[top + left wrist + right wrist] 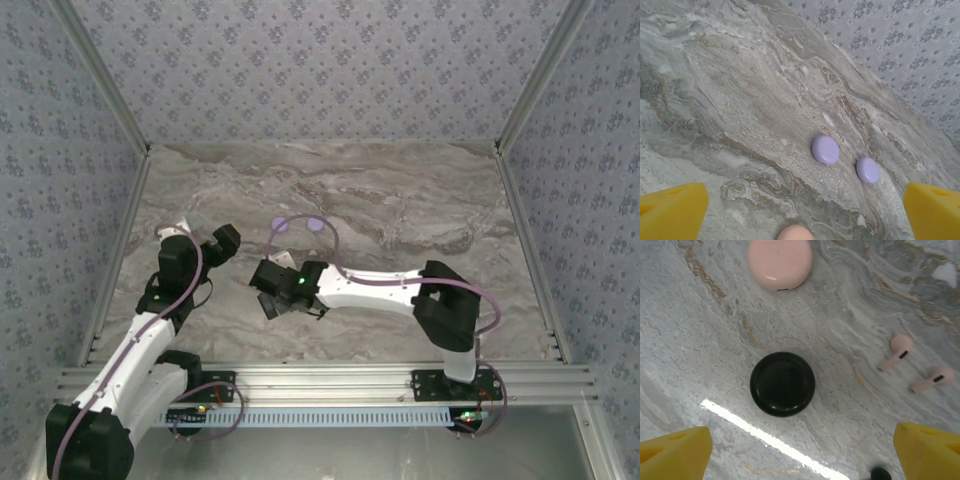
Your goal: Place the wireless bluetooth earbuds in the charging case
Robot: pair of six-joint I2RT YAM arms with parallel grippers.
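Left gripper (802, 214): yellow fingers (671, 210) set wide, nothing between them; it hangs over bare table (740, 100).
Right gripper (802, 452): yellow fingers (673, 452) set wide, holding nothing; it hangs above the black case (782, 383).
Pink earbuds (900, 352) (935, 379): two, lying on the table to the right of the black case. They are apart from each other and outside any case.
Black case: round, lid shut, flat on the table between the lines of the right fingers.
Pink case (780, 262): lid shut, beyond the black case and not touching it.
Lilac cases (825, 149) (868, 170): two, side by side but apart, ahead of the left gripper and around the middle of the table.
Other items: a small black object (880, 474) is cut off at the bottom edge of the right wrist view, and a pink rounded shape (795, 233) at the bottom edge of the left wrist view. I cannot tell what either is.
Edges: metal rails (330, 380) and patterned walls enclose the table.
Open room: bare marble lies around the black case and between it and the earbuds.
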